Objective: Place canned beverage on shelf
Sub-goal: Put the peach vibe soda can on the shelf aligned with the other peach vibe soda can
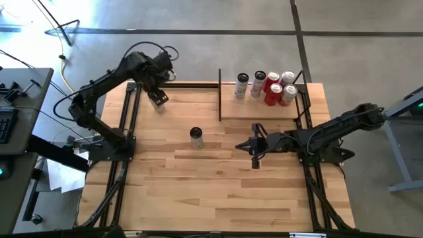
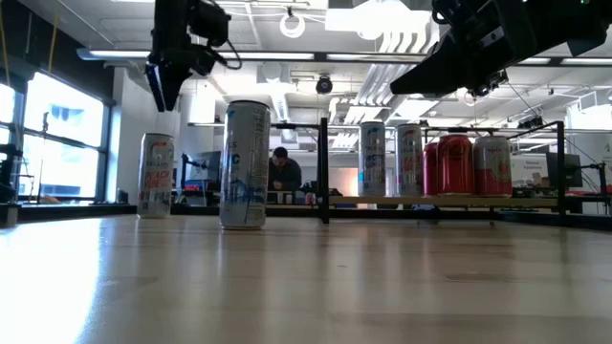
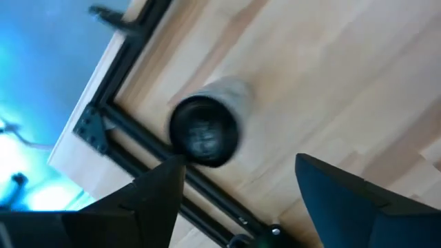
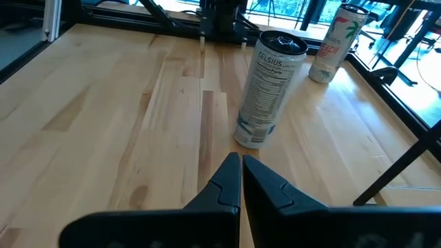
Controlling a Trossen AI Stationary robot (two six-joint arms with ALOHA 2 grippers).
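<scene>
High view: the left end effector (image 1: 157, 99) hangs toward ten o'clock on the tabletop (image 1: 198, 192), its arm bent in from the left edge. It hides whatever sits directly under it, and its fingers are too small here to judge. A slim silver can (image 1: 196, 137) stands upright near the centre. At three o'clock of that can the right end effector (image 1: 255, 147) is stretched well above the wood, pinched shut and empty. At one o'clock the pale wood shelf (image 1: 258, 109) carries two silver cans and four red cans (image 1: 278, 89), packed toward its far right corner.

Low view: a white patterned can (image 2: 156, 175) stands upright beneath the left end effector, which hangs just above its top, apart from it. The silver can stands nearer. Both arms are cut off at the top edge. A person shows faintly in the room behind.

Left wrist view: blurred; the two dark fingers (image 3: 148, 200) stand wide apart, and the dark can top lies beyond them, ungripped.

Right wrist view: the fingertips meet, pointing at the silver can, labelled Celsius.
</scene>
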